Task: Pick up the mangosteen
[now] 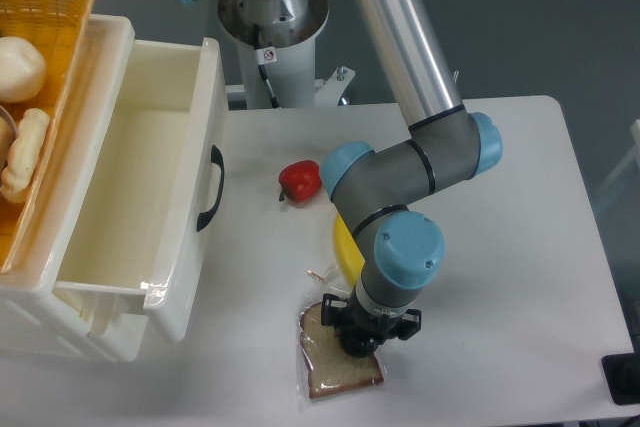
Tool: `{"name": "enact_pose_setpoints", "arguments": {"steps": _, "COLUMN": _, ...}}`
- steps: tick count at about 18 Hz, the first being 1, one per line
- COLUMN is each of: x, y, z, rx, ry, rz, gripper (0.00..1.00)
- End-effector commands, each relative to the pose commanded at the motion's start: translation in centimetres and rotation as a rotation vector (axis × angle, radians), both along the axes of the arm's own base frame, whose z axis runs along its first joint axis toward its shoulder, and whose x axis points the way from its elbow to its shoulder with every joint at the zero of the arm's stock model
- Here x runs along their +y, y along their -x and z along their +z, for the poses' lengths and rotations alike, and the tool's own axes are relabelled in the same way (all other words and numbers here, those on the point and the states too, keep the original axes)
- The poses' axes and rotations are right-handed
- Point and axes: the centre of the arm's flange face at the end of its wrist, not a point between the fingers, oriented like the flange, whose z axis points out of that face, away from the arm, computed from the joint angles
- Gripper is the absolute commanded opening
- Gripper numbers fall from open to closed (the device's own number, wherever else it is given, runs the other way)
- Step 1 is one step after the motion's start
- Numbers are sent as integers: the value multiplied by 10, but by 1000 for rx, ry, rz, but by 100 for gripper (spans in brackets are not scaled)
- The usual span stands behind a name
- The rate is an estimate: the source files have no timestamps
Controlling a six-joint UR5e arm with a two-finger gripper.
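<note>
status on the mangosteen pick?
Gripper low over the bread slice, jaw state hidden by the wrist. Mangosteen not visible, possibly under the gripper. Red pepper sits apart, yellow item behind the arm.

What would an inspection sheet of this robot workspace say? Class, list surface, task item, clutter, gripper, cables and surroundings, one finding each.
Surface: white table, top looks clean.
Task item: mangosteen not visible; possibly hidden under the arm.
Clutter: red pepper beside the arm; wrapped bread slice at the front edge; yellow object mostly hidden behind the arm.
Gripper: gripper pointing down over the bread slice; jaws hidden from this view.
Cables: black cable running down the robot base.
Surroundings: open white drawer at the left, appears empty; wicker basket with pale bread-like items above it.
</note>
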Motion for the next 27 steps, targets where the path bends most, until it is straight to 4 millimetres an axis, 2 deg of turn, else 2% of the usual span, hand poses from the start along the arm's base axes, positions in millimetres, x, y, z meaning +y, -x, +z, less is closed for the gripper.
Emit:
{"name": "enact_pose_setpoints", "arguments": {"steps": 5, "x": -5, "y": -2, "z": 23, "rx": 31, "ry": -19, "rz": -49, "gripper": 13}}
{"name": "enact_pose_setpoints", "arguments": {"steps": 7, "x": -12, "y": -3, "z": 40, "rx": 72, "ry": -3, "rz": -89, "gripper": 5}}
{"name": "enact_pose_setpoints", "arguments": {"steps": 8, "x": -18, "y": -5, "z": 48, "rx": 87, "ry": 5, "rz": -115, "gripper": 1}}
{"name": "enact_pose_setpoints", "arguments": {"steps": 11, "x": -45, "y": -7, "z": 74, "rx": 118, "ry": -2, "rz": -203, "gripper": 0}}
{"name": "enact_pose_setpoints", "arguments": {"steps": 13, "x": -58, "y": -4, "z": 84, "rx": 140, "ry": 8, "rz": -338, "gripper": 0}}
{"name": "enact_pose_setpoints", "arguments": {"steps": 14, "x": -74, "y": 2, "z": 92, "rx": 143, "ry": 51, "rz": -441, "gripper": 0}}
{"name": "enact_pose_setpoints", "arguments": {"steps": 16, "x": -80, "y": 4, "z": 109, "rx": 155, "ry": 66, "rz": -510, "gripper": 0}}
{"name": "enact_pose_setpoints", "arguments": {"steps": 19, "x": -84, "y": 9, "z": 133, "rx": 181, "ry": 106, "rz": -513, "gripper": 0}}
{"name": "enact_pose_setpoints", "arguments": {"steps": 22, "x": -90, "y": 4, "z": 152, "rx": 176, "ry": 127, "rz": -514, "gripper": 0}}
{"name": "enact_pose_setpoints", "arguments": {"steps": 25, "x": -99, "y": 2, "z": 162, "rx": 171, "ry": 129, "rz": -505, "gripper": 0}}
{"name": "enact_pose_setpoints", "arguments": {"steps": 27, "x": -101, "y": 1, "z": 160, "rx": 162, "ry": 128, "rz": -506, "gripper": 0}}
